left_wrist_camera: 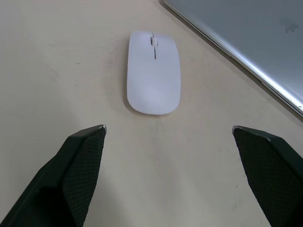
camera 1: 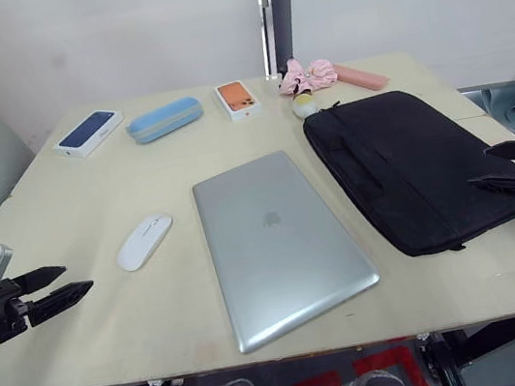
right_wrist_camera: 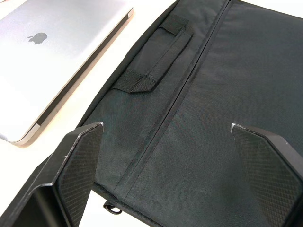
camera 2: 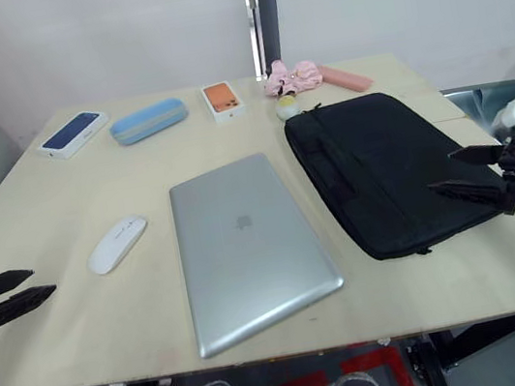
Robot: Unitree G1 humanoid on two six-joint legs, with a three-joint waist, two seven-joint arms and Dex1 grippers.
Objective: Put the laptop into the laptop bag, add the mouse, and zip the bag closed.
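Head view: thin silver metal laptop [camera 1: 281,245] lies flat mid-table, flat black fabric laptop bag [camera 1: 415,166] just beside it, small white oval mouse [camera 1: 144,241] near its other side. Left wrist: left gripper [left_wrist_camera: 170,165] spread apart, empty, mouse ahead. Right wrist: right gripper [right_wrist_camera: 165,163] agape over the bag; I'd open the zipper fully before lifting the laptop.

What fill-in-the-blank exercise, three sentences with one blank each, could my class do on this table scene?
1. The laptop lies closed between the mouse and the ____.
2. The left gripper has its fingers ____ and points toward the mouse.
3. The right gripper hovers over the black laptop bag, which lies flat on the ____.

Missing words: laptop bag; open; table
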